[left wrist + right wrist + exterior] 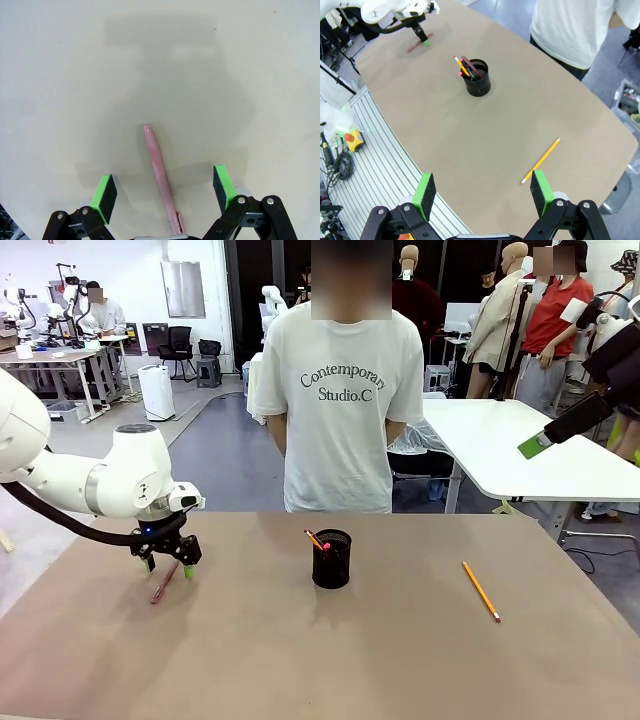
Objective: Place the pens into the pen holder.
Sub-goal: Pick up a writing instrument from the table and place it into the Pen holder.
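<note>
Left pincer [168, 566], right pincer [482, 194]: jaws wide apart

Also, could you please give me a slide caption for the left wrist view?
Open left gripper straddling the pink pen lying on the table.

Front view: fixed on the robot's side, a little above table [400, 660] height. Looks across at the person [345, 390] on the far side, from middle distance, with the table's full width in frame.

Left wrist view: aimed straight down, very near the table. Looks along the left gripper [164, 189] at the pink pen [160, 172] lying between its wide-apart fingers.

Right wrist view: high over the table's right end, tilted down past the spread right gripper [482, 192]. Faces toward the left arm and takes in most of the table.

Shared by front and right wrist views: pen holder [332, 560] [478, 79], pencil [481, 591] [540, 161], left gripper, person's shirt.

Shared by all three: the pink pen.
</note>
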